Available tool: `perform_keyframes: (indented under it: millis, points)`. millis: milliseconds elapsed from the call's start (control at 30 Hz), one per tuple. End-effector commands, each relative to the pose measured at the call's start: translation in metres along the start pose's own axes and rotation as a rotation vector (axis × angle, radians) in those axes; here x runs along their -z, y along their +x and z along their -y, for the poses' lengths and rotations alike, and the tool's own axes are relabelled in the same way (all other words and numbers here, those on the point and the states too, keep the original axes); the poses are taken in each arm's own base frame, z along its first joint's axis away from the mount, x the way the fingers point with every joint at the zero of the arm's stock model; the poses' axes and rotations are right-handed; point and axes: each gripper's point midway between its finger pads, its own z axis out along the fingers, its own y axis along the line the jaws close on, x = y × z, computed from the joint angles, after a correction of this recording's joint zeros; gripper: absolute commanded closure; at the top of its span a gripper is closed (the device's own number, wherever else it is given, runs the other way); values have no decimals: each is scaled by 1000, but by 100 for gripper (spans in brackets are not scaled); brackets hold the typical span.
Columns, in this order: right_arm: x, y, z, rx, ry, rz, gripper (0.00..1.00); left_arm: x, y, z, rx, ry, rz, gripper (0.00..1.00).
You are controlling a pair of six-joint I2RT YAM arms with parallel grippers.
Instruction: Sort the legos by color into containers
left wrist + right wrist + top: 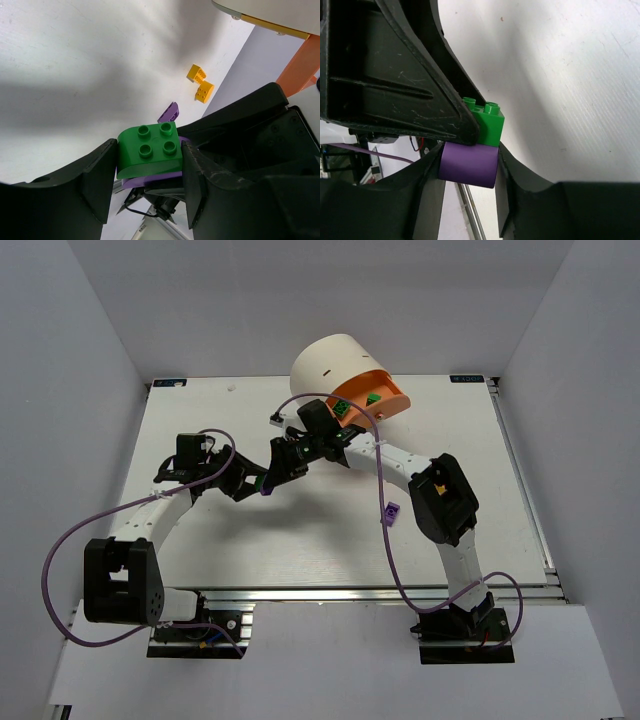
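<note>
The white drum (322, 358) lies on its side at the far edge of the table (230, 540). Its orange drawer (392, 406) faces the arms and already holds two green pieces (345, 408). It looks bulky and stiff, and the drawer front seems the only part worth handling. In front of it, above the table's middle, the two grippers meet around a stacked pair of bricks. The left gripper (149, 156) has its fingers pressed on the flat sides of the green brick (148, 146), a four-stud block with one rounded edge. The right gripper (469, 169) is clamped on the smooth purple brick (468, 165) seated beneath it. Both are hard, light, glossy plastic, so they likely slip if pinched on a curve. Flat opposite faces are the safer hold, and the studs probably resist a straight pull. A loose purple brick (392, 511) and two yellow bricks (200, 84) lie on the table.
</note>
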Motion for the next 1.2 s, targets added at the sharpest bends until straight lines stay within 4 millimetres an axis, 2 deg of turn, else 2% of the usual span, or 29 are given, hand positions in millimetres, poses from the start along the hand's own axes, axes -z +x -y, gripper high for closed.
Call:
perform_keyframes:
  millis: [0,67,133,167,200,233,700,933,1067,1100,1167]
  points:
    - [1,-15,-13,58,-50,36,63,9,-1,24,-54,71,9,100]
    - [2,-15,-13,58,-51,37,70,9,-1,24,-55,71,9,100]
    - [2,-12,-13,62,-59,32,86,8,-2,21,-53,61,11,100]
    - [4,-11,-13,63,-58,31,90,8,-2,20,-54,58,14,100]
    - [4,-8,-14,73,-64,26,99,7,-3,18,-56,50,18,100]
    - [7,-5,-11,66,-59,23,100,6,-4,18,-58,48,18,100]
    - [32,8,7,86,-24,36,100,-1,-20,13,-74,10,32,100]
    - [35,8,12,126,-2,28,100,-6,-22,8,-78,-10,27,100]
    - [43,9,38,258,151,-33,100,-3,-28,0,-130,-89,40,100]
    - [45,21,46,297,174,-97,100,-5,-32,-5,-146,-135,66,100]
    - [53,19,58,343,250,-132,100,-3,-34,-18,-171,-209,61,100]
